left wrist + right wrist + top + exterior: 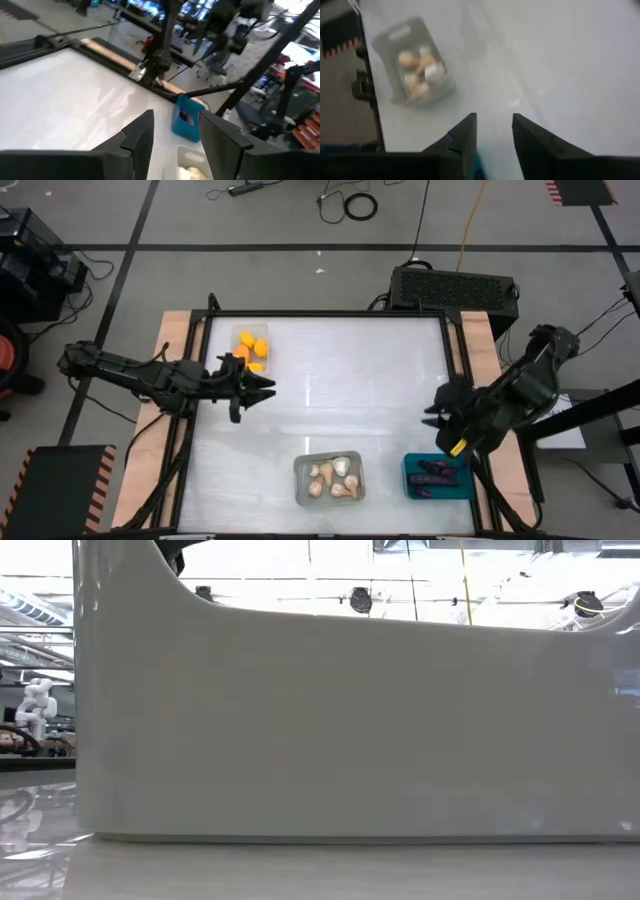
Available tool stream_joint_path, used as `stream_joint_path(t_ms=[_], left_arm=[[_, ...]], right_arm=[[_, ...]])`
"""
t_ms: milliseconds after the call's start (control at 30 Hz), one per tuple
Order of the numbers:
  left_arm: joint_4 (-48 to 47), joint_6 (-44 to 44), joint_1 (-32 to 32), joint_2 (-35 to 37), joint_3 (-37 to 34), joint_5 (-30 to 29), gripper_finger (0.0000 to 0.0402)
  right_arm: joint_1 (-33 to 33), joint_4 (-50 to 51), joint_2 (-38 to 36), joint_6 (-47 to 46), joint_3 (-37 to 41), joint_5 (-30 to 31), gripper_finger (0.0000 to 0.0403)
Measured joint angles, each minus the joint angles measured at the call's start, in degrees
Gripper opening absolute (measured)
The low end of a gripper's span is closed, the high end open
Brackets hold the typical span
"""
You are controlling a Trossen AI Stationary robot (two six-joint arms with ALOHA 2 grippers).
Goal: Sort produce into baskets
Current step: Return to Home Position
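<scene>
From my station I see the left claw [268, 390] hovering over the white surface [340, 380], its fingers spread apart with nothing between them. The clear rectangular plastic bin [250, 330] of orange-yellow rounded pieces [254, 346] sits just beside it, toward the far edge. The right claw [430, 418] hangs over the right side of the surface, also parted and empty. The solid teal bin [410, 480] lies near it at the front right edge, with the dark purple eggplants [436, 472] lying inside. Between the arms, at the front edge, the grey translucent bin [300, 480] holds the pale cream garlic-like bulbs [330, 478], well apart from both claws. I find no produce loose on the surface.
</scene>
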State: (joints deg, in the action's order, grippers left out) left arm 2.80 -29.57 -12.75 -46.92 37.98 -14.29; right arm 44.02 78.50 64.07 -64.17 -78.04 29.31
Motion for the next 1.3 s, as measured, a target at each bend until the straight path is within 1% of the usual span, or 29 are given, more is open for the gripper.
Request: stream_joint_path(t_ms=[133, 267, 300, 367, 433, 567, 667, 767, 867, 933, 1033, 1100, 1167, 1233, 1300], left_arm=[[-3.76, -1.12, 0.00, 0.00, 0.00, -4.07, 0.0160], [-9.91, -1.47, 0.00, -0.01, 0.00, -11.40, 0.0160], [-11.17, -1.44, 0.00, -0.04, 0.00, -13.09, 0.0160], [-12.25, -1.07, 0.04, -0.04, -0.35, -15.61, 0.0160], [-12.60, 0.85, 0.50, 0.08, -1.09, -16.43, 0.0160], [-13.87, 2.89, 2.41, 1.35, -1.81, -16.16, 0.0160], [-17.05, 1.36, 4.84, 2.58, -1.81, -16.12, 0.0160], [-20.70, 0.07, 7.39, 4.37, -1.81, -15.93, 0.0160], [-24.23, 0.16, 9.86, 6.46, -1.85, -14.33, 0.0160], [-25.12, 2.39, 11.45, 8.35, -1.86, -12.58, 0.0160], [-25.13, 8.29, 14.07, 11.50, -1.86, -10.19, 0.0160], [-25.21, 11.35, 16.01, 13.67, -1.86, -8.41, 0.0159], [-25.41, 14.32, 17.86, 15.66, -1.86, -4.88, 0.0156], [-26.81, 16.79, 19.62, 17.54, -1.86, -1.50, 0.0150], [-27.82, 18.28, 21.29, 18.89, -1.86, 1.20, 0.0142]], right_arm=[[-1.89, -3.90, -6.20, 6.04, 3.10, 4.60, 0.0068], [-3.66, -10.34, -14.61, 10.35, 11.52, 5.55, 0.0012], [-3.94, -12.17, -16.90, 11.17, 14.35, 5.52, 0.0006], [-4.25, -16.10, -21.39, 12.86, 20.39, 5.39, 0.0008], [-4.37, -20.39, -25.77, 15.06, 26.57, 5.27, 0.0009], [-4.37, -26.54, -33.91, 17.32, 37.61, 4.93, 0.0002], [-4.37, -28.34, -39.91, 17.12, 43.65, 4.88, 0.0001], [-4.37, -28.21, -46.11, 15.56, 48.11, 4.86, 0.0001], [-4.37, -32.34, -51.82, 16.69, 49.32, 5.29, 0.0001], [-4.36, -33.57, -54.80, 17.28, 49.39, 8.10, 0.0000], [-4.37, -37.11, -57.25, 19.08, 49.42, 15.61, 0.0000], [-4.37, -39.52, -57.55, 21.31, 49.42, 20.88, 0.0000], [-4.37, -41.32, -57.15, 23.36, 49.44, 24.92, 0.0000], [-4.37, -42.41, -56.77, 23.91, 49.44, 26.89, 0.0000], [-4.40, -42.34, -56.50, 22.65, 49.44, 27.40, 0.0000]])
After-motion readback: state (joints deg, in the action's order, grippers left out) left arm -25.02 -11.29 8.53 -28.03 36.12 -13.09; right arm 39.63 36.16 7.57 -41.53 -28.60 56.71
